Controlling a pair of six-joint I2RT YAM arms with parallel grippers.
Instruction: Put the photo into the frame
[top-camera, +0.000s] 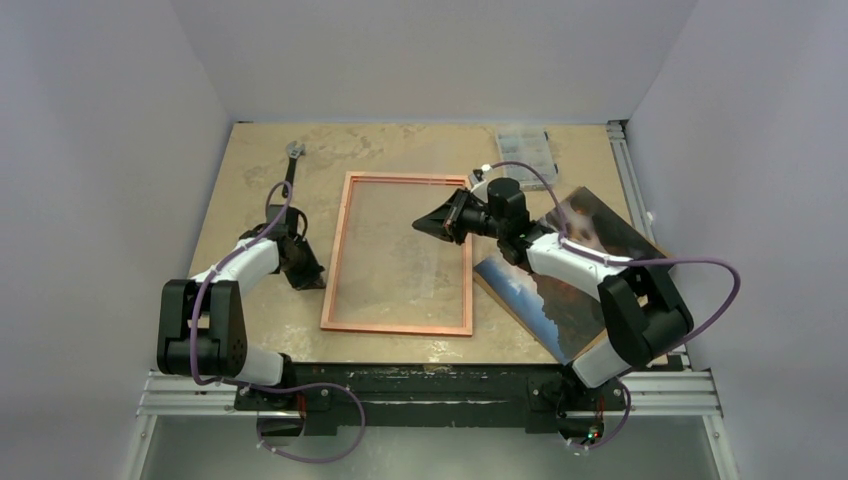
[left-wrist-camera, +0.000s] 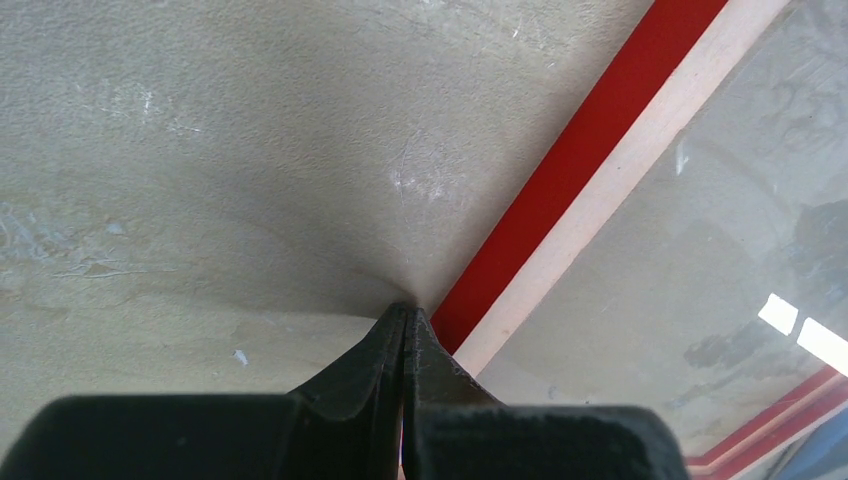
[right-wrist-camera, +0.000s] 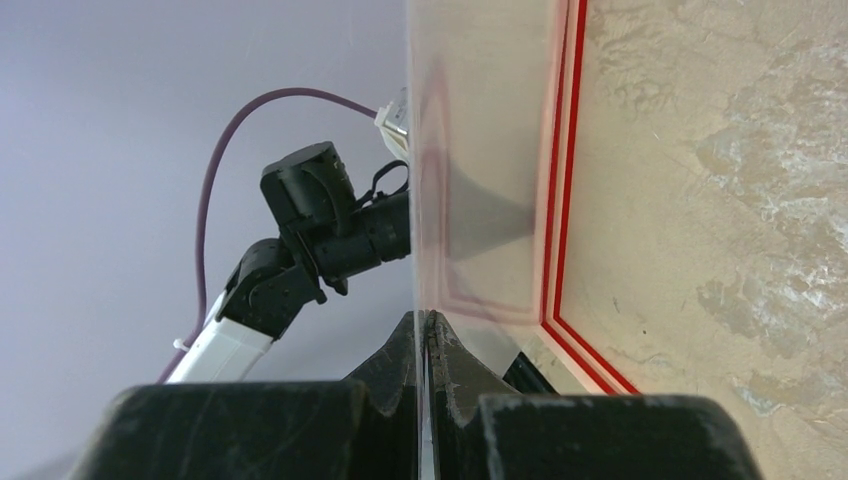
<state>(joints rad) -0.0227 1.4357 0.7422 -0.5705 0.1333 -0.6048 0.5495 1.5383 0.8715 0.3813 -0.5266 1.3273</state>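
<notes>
While the photo (top-camera: 515, 295) waits: face up on bench (top-camera: 240, 170), right of frame (top-camera: 395, 328)
Right pincer (right-wrist-camera: 422, 320): clamped on clear pane (right-wrist-camera: 480, 150)
Left pincer (left-wrist-camera: 405, 315): closed, empty, at frame's edge
Risk: thin grip slips, we drop pane

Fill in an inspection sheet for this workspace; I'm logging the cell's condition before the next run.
Surface: mottled beige tabletop, scuffed; no spills seen.
Job's things: frame lies flat mid-table, copper-coloured back up; photo lies picture-up to its right, angled, partly under the right arm.
Clutter: clear plastic box at the far right; dark-handled adjustable wrench at the far left.
Grippers: left gripper shut, tips at the frame's outer edge; right gripper shut on a clear sheet.
Cables: purple cables loop off both arms.
Surroundings: plain pale walls on three sides; metal rail along the near edge.
</notes>
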